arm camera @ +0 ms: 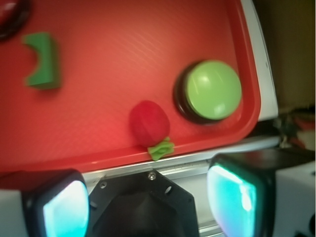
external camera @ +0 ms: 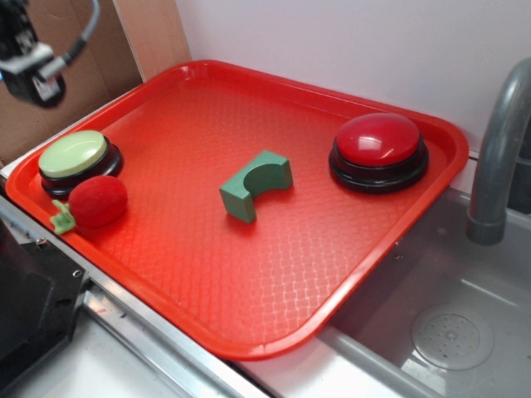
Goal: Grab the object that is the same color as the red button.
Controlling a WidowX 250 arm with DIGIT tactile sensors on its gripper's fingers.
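Note:
The object, a small fuzzy red ball [external camera: 98, 201] [arm camera: 149, 123] with a light green leafy stem, lies at the near left corner of the red tray, touching the rim. The red button [external camera: 378, 151], a glossy red dome on a black base, stands at the tray's far right; in the wrist view only its edge [arm camera: 11, 17] shows at top left. My gripper [external camera: 31, 70] [arm camera: 150, 197] hangs high above the tray's left corner, well off the ball. Its jaws stand wide apart with nothing between them.
A pale green domed button [external camera: 76, 157] [arm camera: 212, 90] sits right behind the ball. A green arch block [external camera: 255, 185] [arm camera: 43, 60] lies mid-tray. The red tray [external camera: 249, 274] rests beside a grey sink [external camera: 440, 323] with a faucet [external camera: 498, 157]. A cardboard box [external camera: 75, 50] stands behind.

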